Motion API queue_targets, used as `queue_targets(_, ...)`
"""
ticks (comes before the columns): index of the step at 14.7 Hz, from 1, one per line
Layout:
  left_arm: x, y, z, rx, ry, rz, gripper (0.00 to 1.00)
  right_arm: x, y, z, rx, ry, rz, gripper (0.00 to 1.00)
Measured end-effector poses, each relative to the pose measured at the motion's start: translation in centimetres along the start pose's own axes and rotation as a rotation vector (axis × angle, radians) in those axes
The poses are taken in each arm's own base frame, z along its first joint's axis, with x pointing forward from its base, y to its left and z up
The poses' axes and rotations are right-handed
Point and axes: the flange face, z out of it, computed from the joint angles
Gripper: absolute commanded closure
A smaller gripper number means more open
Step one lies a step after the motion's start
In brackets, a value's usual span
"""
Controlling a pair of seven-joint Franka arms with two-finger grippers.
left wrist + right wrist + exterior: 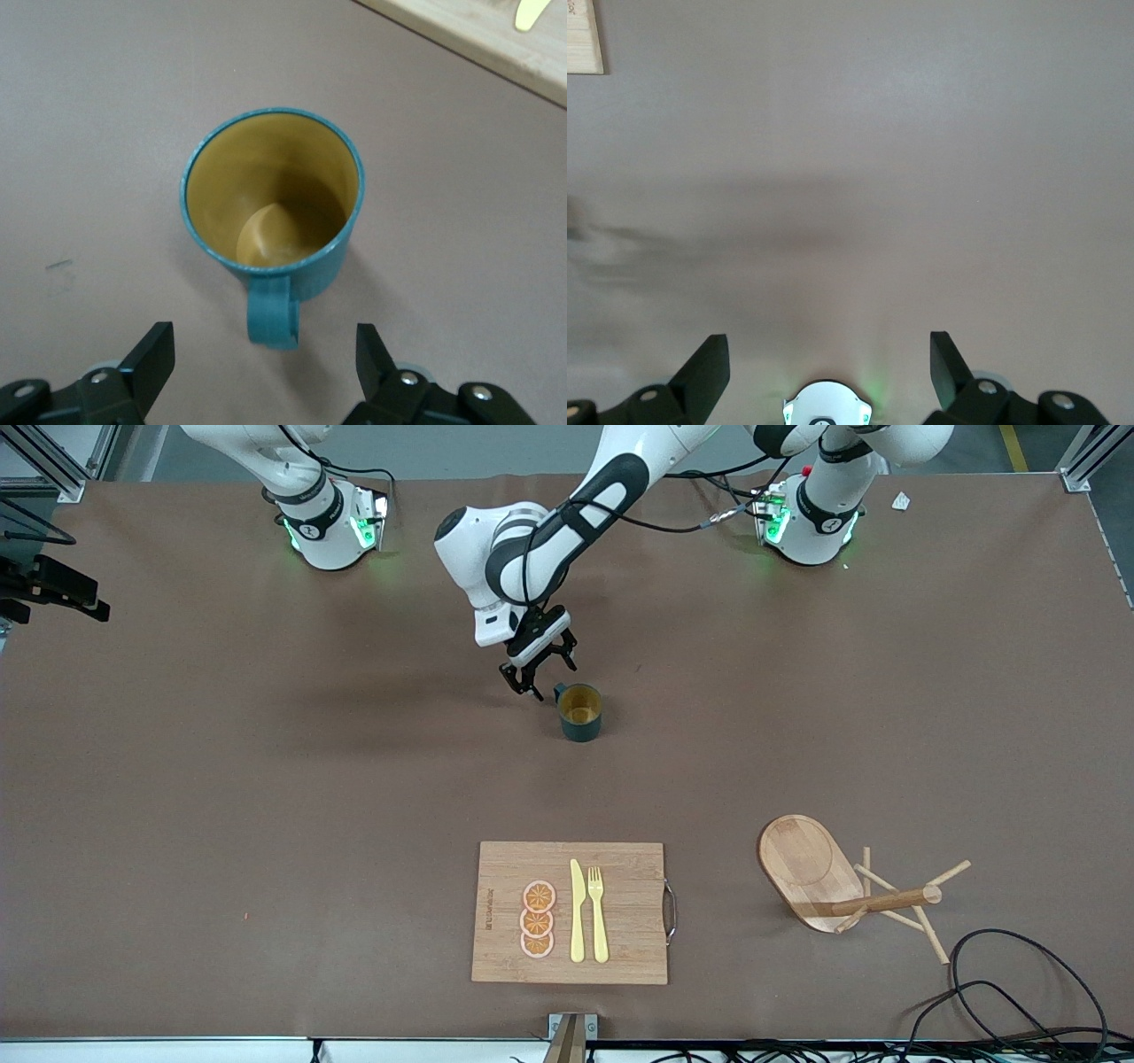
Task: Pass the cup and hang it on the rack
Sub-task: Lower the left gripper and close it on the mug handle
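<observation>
1. cup (581, 711) upright on surface (266, 779), mid-table, handle toward left gripper (538, 662) – spread wide, empty.
2. likely light, rigid, smooth – pinch handle or rim.
3. right gripper (829, 354) waiting, wide.

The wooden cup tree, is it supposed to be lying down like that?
No, that looks odd. The rack has tipped over near the left arm's end of the table: its oval base stands on edge and its post and pegs point sideways, so no cup could hang on it. The cup stands upright, fine.
</observation>
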Motion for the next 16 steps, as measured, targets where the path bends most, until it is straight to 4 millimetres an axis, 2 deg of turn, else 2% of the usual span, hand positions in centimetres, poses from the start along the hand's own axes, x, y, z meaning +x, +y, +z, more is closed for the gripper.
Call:
queue_targets(5,-1.1,-0.2,0.9,-0.008,0.04,0.001,0.22,-0.6,-0.1,-0.7,0.0,0.016,-0.002,0.0)
queue_targets(12,-1.9,-0.3,2.1,-0.007,0.064,-0.017,0.46,-0.6,-0.2,-0.7,0.0,0.014,-0.004,0.0)
queue_targets(16,-2.4,-0.5,2.3,-0.01,0.072,-0.01,0.55,-0.6,-0.2,-0.7,0.0,0.014,-0.004,0.0)
